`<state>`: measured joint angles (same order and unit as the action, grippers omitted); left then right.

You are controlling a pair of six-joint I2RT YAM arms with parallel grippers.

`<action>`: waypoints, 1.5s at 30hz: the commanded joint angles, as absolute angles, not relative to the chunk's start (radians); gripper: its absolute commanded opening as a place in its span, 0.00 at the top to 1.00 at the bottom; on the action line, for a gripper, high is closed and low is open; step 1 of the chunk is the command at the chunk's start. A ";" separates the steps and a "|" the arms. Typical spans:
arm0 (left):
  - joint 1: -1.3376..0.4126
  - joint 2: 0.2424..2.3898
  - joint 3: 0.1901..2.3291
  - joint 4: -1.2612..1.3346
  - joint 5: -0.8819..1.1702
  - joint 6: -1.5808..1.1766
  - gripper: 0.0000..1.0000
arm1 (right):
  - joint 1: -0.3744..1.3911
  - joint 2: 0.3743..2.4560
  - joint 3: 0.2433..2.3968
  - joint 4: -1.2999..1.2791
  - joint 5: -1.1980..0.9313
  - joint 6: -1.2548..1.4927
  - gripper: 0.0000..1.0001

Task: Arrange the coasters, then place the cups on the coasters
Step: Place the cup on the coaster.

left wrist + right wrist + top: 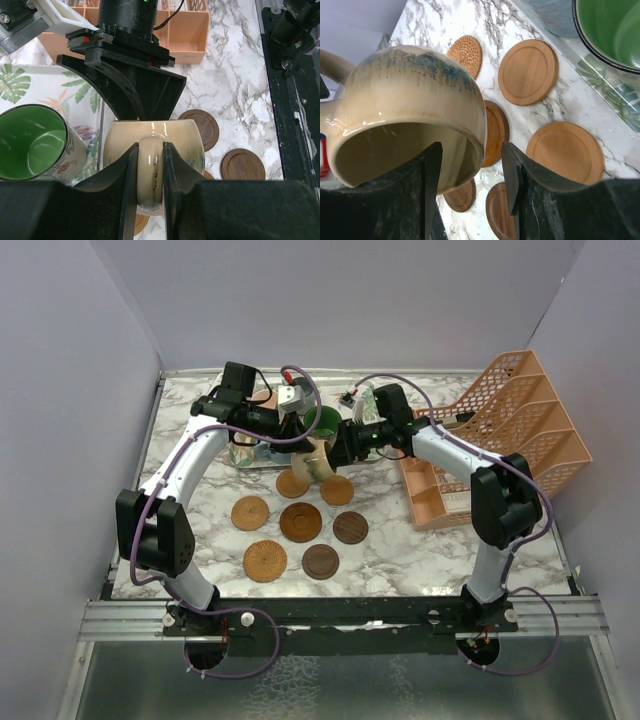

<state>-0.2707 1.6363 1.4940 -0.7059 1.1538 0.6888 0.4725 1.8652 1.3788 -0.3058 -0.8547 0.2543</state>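
Mid-air handoff: left gripper (150,150) pinches the cream mug (186,140) by its handle, above the coasters (300,521); right gripper (471,150) straddles the rim, jaws not yet clamped; close right firmly before left releases

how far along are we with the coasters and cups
Done: seven coasters lie spread on the table. In hand: left gripper clamps the tan cup by its handle; right gripper straddles its rim, open. To do: no coaster bears a cup; the green-lined cup sits on the tray.
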 commanded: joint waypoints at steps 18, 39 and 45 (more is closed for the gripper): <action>-0.263 1.556 1.405 -0.730 0.998 0.801 0.80 | 0.481 1.863 1.480 -0.386 -0.646 0.088 0.99; -0.311 1.542 1.400 -0.798 0.760 0.846 0.43 | 0.537 1.920 1.660 -0.601 -0.381 -0.051 0.99; -0.328 1.536 1.382 -0.770 0.693 0.840 0.30 | 0.586 1.959 1.730 -0.636 -0.299 -0.070 0.99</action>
<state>-0.3115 1.5772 1.3979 -0.7876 0.7547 0.8291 0.5514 1.9347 1.6566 -0.6353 -0.3557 -0.0586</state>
